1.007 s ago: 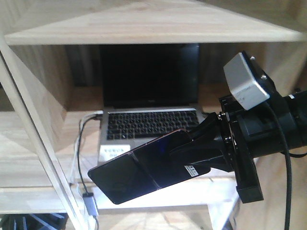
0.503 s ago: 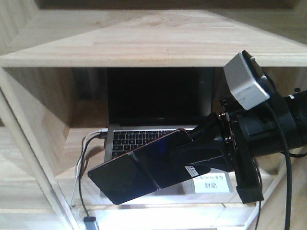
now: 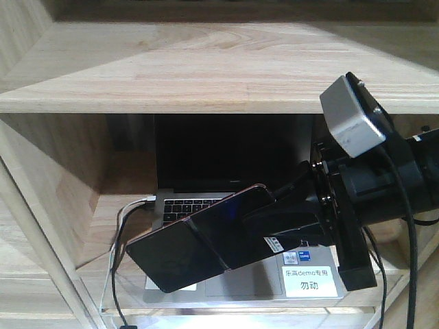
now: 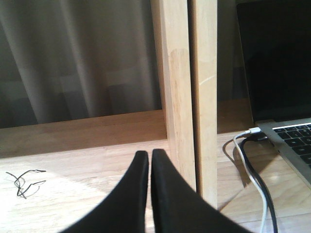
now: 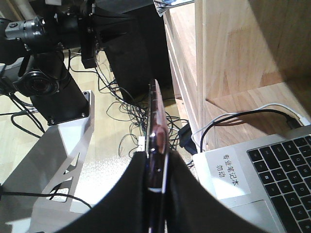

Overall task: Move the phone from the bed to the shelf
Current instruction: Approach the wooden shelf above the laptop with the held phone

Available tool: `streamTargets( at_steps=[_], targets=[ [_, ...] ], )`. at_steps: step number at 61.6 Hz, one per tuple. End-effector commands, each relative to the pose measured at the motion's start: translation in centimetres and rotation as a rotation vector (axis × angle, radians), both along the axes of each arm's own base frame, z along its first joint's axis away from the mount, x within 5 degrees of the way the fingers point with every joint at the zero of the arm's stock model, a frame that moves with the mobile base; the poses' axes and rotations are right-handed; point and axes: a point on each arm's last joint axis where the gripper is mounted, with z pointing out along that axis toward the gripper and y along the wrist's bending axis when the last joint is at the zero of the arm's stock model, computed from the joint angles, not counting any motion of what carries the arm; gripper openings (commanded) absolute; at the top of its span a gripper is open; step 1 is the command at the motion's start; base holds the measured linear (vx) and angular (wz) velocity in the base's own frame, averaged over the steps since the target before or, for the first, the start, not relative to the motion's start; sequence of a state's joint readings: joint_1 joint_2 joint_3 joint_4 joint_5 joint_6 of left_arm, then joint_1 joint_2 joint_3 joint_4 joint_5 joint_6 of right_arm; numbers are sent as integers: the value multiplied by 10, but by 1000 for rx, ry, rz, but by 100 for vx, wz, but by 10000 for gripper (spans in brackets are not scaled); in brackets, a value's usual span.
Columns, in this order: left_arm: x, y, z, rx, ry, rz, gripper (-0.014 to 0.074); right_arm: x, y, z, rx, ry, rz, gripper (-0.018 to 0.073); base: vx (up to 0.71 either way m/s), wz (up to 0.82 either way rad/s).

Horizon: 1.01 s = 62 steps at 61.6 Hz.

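**Phone held up in front of the shelf**

The right gripper (image 3: 266,229) pinches the phone (image 3: 199,247) tight by one short end. The phone is up in the air in front of the shelf (image 3: 206,75), not lying on any board. In the front view its long side slopes. The free end points down and to the left, and the held end is higher on the right. Its shiny black face looks out at us, and a small white sticker sits near the gripper.

The right wrist view shows the phone (image 5: 155,116) from the side, as one thin line going straight out from the gripper (image 5: 156,187). Its face cannot be seen there.

The middle space of the shelf holds an open laptop (image 3: 206,154). A white label (image 3: 312,281) sits at its front right corner. Cables (image 3: 123,229) plug in at its left side.

The left wrist view shows the left gripper (image 4: 149,158). Its two fingers are pressed together with nothing between them. On the board in the next space, past the shelf post (image 4: 180,97), lies a small bent black wire (image 4: 24,180).
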State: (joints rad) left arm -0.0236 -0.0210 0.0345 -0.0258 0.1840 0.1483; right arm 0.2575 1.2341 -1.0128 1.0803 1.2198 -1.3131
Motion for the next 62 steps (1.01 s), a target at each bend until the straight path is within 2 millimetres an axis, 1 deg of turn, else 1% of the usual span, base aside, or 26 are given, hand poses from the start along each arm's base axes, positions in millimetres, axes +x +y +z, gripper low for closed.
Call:
streamTargets(
  at_steps=[1, 56, 62],
  targets=[
    [-1, 0, 15, -17, -99, 3, 1, -10, 2, 19, 95, 6, 46, -2, 1, 0],
    [-1, 0, 15, -17, -99, 3, 1, -9, 3, 21, 119, 4, 29, -2, 0, 0],
    [-1, 0, 15, -17, -99, 3, 1, -10, 3, 23, 128, 4, 39, -2, 0, 0]
  ],
)
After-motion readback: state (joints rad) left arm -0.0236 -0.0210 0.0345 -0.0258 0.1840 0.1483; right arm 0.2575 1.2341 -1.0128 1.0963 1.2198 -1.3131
